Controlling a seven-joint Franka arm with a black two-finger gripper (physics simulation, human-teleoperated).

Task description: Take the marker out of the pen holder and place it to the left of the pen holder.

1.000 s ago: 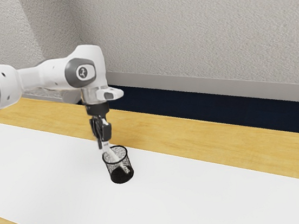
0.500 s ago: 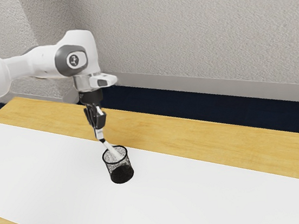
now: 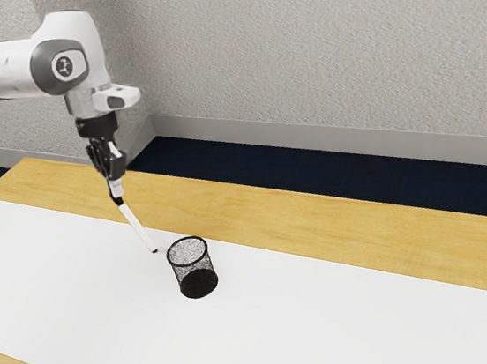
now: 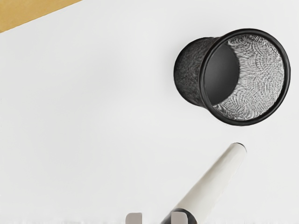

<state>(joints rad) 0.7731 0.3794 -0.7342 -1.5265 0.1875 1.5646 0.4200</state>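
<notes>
A: Ext. view: risk?
B: Gripper [image 3: 116, 189] pinches marker [image 3: 137, 226] nr upper end only, rest hangs aslant. Prob. swivels or slips if low tip catches tabletop [image 3: 68, 274] on the way down. If let go high, may drop & roll.
A: Pen holder [image 3: 198, 282]?
B: Below gripper, off to one side; marker's clear of it. Swing back that way cd tip it.
A: Wrist view: marker pos.?
B: Runs from fingertips twd pen holder, tip outside rim, near, w/ a gap btwn.

Bright, soft light over the white surface [image 3: 332, 322], shadows faint
</notes>
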